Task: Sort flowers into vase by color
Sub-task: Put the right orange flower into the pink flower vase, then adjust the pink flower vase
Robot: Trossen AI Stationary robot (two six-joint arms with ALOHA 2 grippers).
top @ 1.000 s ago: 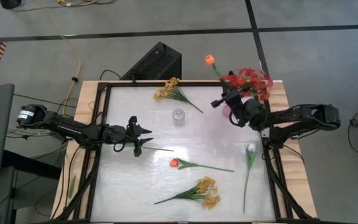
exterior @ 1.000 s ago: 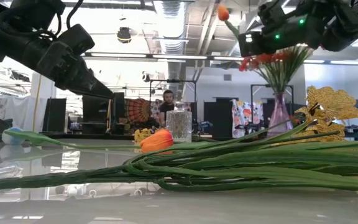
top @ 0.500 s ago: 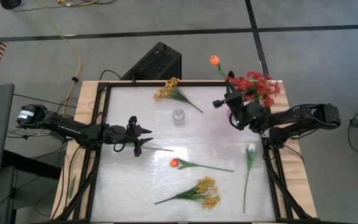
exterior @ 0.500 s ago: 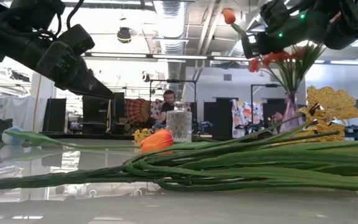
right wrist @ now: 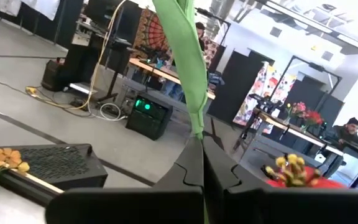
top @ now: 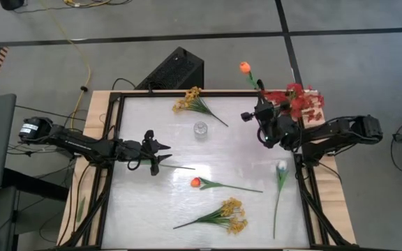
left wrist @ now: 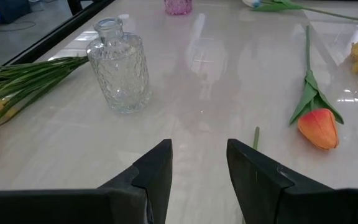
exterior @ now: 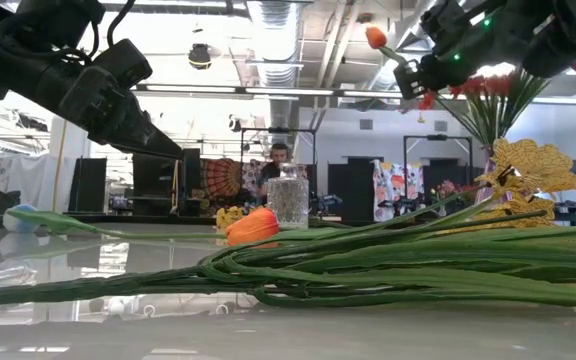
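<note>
My right gripper (top: 260, 104) is raised over the table's far right corner, shut on an orange tulip (top: 244, 67) whose blossom (exterior: 375, 37) stands high beyond the far edge. Beside it, red flowers (top: 297, 102) stand in a pink vase (left wrist: 178, 6). At the left, my left gripper (top: 160, 152) hovers open and holds nothing. It faces a clear glass vase (left wrist: 120, 74). On the table lie another orange tulip (top: 195, 183), a white tulip (top: 281, 167) and two yellow sprays (top: 190, 101) (top: 227, 215). My right gripper pinches the tulip's green stem (right wrist: 196, 132) between its two fingers (right wrist: 188, 165), where a leaf wraps it. The fingers are about level and point toward the table's far side. The tulip is lifted clear, and its stem slants up and away to the blossom.
A black box (top: 173, 70) sits on the floor beyond the far edge. The table's dark frame (top: 114, 139) runs along its sides. Bare tabletop lies around the glass vase (top: 200, 130) at the middle. People and stands show in the room behind.
My right gripper has turned at the far right corner, and the tulip's blossom has swung a little toward the table's right edge. The red flowers beside it have shifted toward the right edge too.
</note>
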